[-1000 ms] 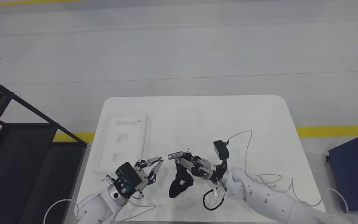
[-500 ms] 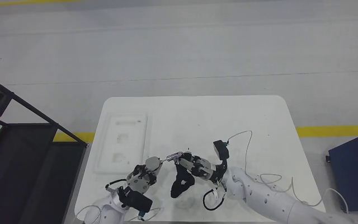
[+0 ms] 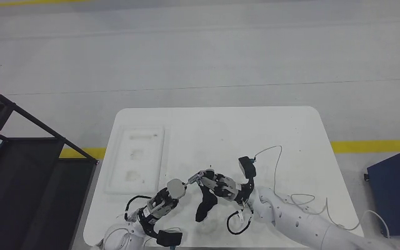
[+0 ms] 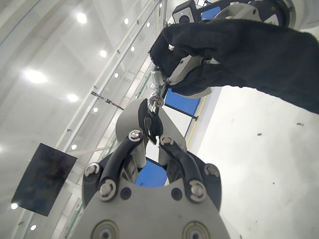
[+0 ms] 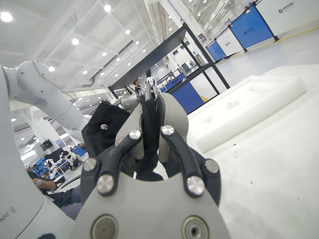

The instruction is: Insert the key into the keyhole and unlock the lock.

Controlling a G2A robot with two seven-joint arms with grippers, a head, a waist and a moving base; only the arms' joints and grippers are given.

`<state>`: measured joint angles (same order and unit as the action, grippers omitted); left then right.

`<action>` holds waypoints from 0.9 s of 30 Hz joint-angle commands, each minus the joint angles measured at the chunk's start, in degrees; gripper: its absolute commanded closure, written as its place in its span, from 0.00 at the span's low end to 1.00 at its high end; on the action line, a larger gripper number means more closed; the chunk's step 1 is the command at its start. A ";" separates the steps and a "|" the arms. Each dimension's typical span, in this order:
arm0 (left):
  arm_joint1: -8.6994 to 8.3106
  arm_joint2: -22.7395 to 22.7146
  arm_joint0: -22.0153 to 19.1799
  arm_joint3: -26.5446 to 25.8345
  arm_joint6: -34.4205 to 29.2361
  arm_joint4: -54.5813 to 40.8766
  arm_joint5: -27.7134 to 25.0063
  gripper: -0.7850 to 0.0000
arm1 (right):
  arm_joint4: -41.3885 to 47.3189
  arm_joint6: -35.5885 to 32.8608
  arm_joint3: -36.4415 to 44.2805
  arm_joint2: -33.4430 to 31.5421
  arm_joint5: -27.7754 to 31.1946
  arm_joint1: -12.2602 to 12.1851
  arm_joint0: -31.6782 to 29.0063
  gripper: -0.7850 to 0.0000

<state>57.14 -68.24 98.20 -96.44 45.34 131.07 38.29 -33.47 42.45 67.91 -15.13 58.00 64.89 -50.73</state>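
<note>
My left gripper [image 4: 150, 112] is shut on a key [image 4: 149, 123] with a black head. The key's blade sits in the keyhole of a small silver lock [image 4: 157, 87]. My right gripper [image 4: 166, 77], wrapped in black cloth, is shut on the lock and holds it above the table. In the right wrist view the lock [image 5: 147, 91] sticks out between the closed fingertips of the right gripper [image 5: 150, 98]. From above, the left gripper [image 3: 177, 187] and the right gripper [image 3: 199, 177] meet tip to tip over the table's front middle.
A white foam tray [image 3: 137, 159] with shaped recesses lies on the left of the white table [image 3: 281, 137]. A black cloth strip [image 3: 205, 205] hangs below the right gripper. A dark rack [image 3: 31, 181] stands beside the table's left edge.
My left arm has turned its wrist over, keeping the key at the lock. The right gripper has held the lock nearly still.
</note>
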 commanded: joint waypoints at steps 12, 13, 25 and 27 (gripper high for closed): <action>1.46 2.52 -2.81 4.76 -2.00 5.74 8.54 1.00 | 0.00 0.00 0.00 0.00 0.00 0.00 0.00 1.00; 1.51 2.66 -2.90 4.43 -2.09 4.76 7.70 1.00 | 0.00 0.00 0.00 0.00 0.00 0.00 0.00 1.00; 1.36 0.77 -2.08 2.51 3.08 -6.60 -0.41 0.00 | 0.76 -1.73 1.24 -1.03 -1.34 0.02 -0.93 1.00; 1.37 0.37 -1.92 2.38 3.04 -6.98 -1.07 0.00 | 1.02 -3.08 1.88 -2.14 -1.26 -0.05 -1.52 1.00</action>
<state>58.49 -67.67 96.19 -93.98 48.46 124.32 37.55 -32.56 40.15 69.51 -16.63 56.70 64.89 -51.95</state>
